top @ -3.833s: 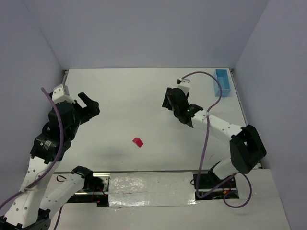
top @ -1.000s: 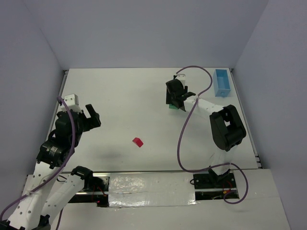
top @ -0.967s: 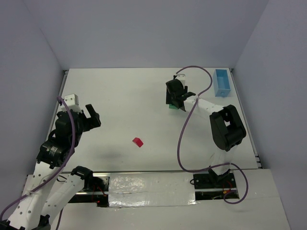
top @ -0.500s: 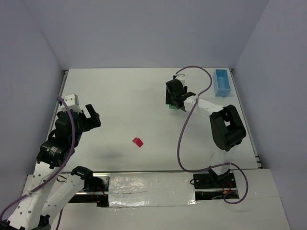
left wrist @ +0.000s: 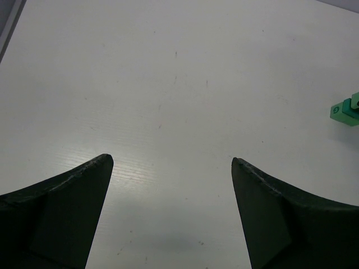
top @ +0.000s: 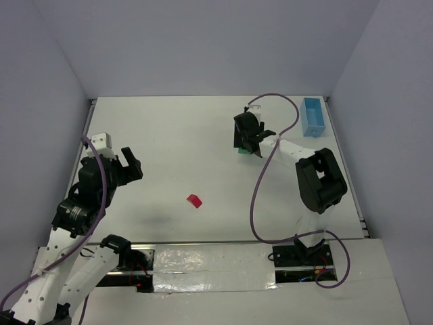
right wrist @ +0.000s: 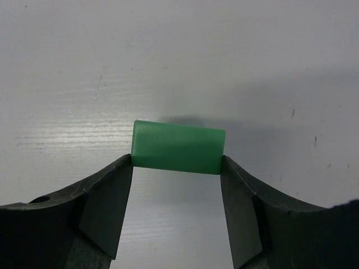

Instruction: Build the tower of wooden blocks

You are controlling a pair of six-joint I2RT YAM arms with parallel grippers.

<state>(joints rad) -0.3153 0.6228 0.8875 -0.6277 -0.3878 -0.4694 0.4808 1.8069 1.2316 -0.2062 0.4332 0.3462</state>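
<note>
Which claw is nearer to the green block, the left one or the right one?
Right. The right claw grips the green block, a finger touching each end. The left claw stands open far away across the table.

Bright green block (right wrist: 178, 147), plain and matte. The table (top: 176, 135) under it is white, with faint streaks and tiny dark specks. There's the wedge (top: 195, 201), solid red. The tray (top: 313, 116) is light blue. Both grippers are black, left gripper (left wrist: 172, 162) and right gripper (right wrist: 175, 162). Left arm (top: 42, 265) and right arm (top: 291, 150) are white with black joints. Cables (top: 253, 203) are purple, walls (top: 203, 47) pale lavender-grey.
</note>
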